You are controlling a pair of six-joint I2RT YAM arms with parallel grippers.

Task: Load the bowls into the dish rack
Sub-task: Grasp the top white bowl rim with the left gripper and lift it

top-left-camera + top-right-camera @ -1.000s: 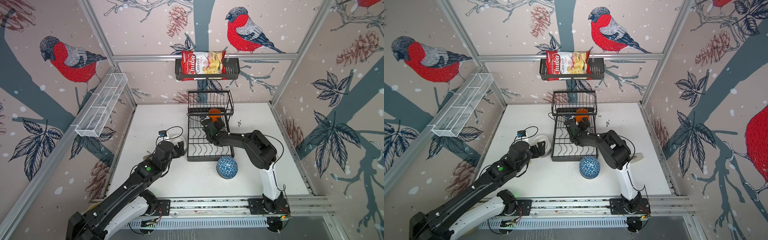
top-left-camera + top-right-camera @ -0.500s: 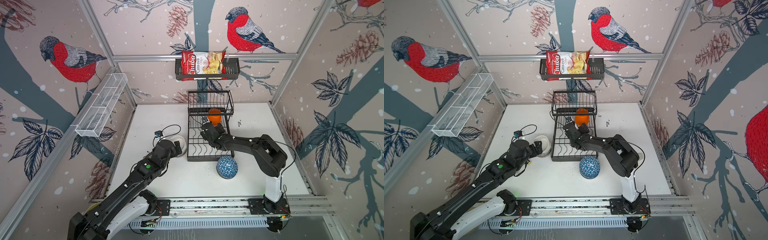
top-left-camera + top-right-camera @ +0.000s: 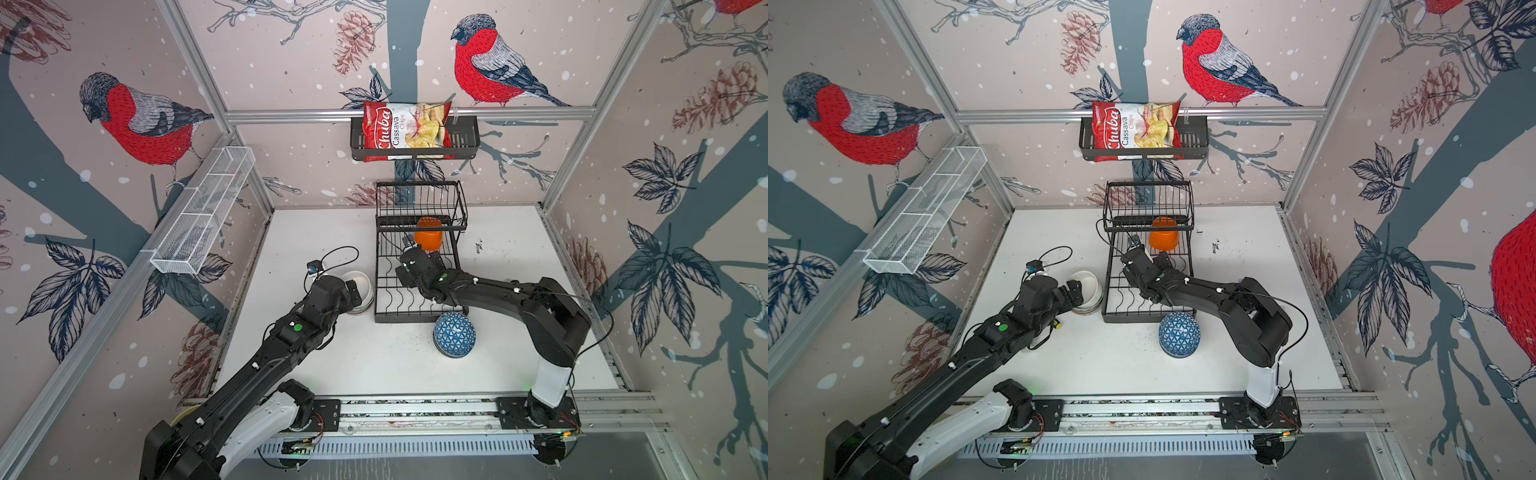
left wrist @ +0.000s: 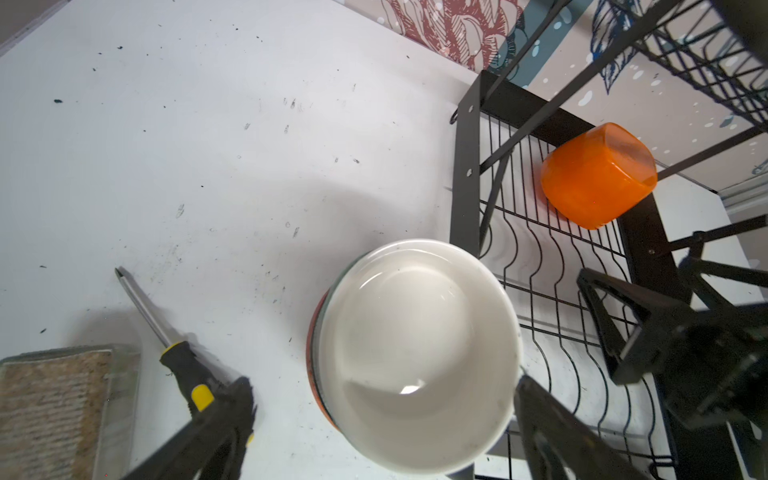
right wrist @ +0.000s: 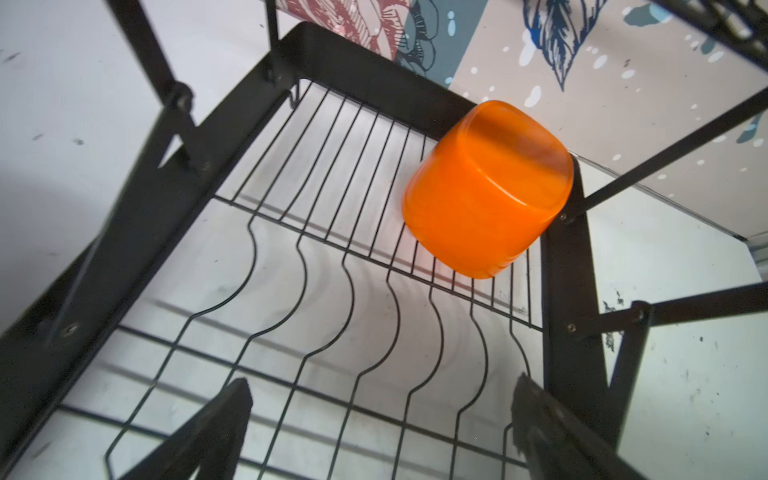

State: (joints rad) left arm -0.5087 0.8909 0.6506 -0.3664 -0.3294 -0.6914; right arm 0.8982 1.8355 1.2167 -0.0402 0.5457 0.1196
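The black wire dish rack [image 3: 417, 291] [image 3: 1148, 299] stands mid-table. An orange bowl [image 3: 428, 241] [image 5: 486, 191] lies upside down at its far end, under the raised tier. My right gripper [image 3: 419, 262] [image 5: 382, 388] hovers open over the rack's curved wires, holding nothing. Left of the rack, a plain white bowl [image 3: 360, 286] [image 4: 415, 353] tops a stack of patterned bowls [image 4: 316, 357]. My left gripper [image 3: 353, 291] [image 4: 384, 384] is open, held above that bowl. A blue patterned bowl [image 3: 454, 334] [image 3: 1178, 334] sits upright by the rack's front corner.
A screwdriver [image 4: 166, 324] and a clear box with a sponge-like pad [image 4: 50, 407] lie on the table beside the left gripper. A wall basket with a chips bag [image 3: 409, 133] hangs behind the rack. A white mesh shelf [image 3: 203, 208] runs along the left wall.
My right gripper has drawn back from the orange bowl toward the rack's front, and the bowl stays in the rack. My left gripper has stayed above the white bowl.
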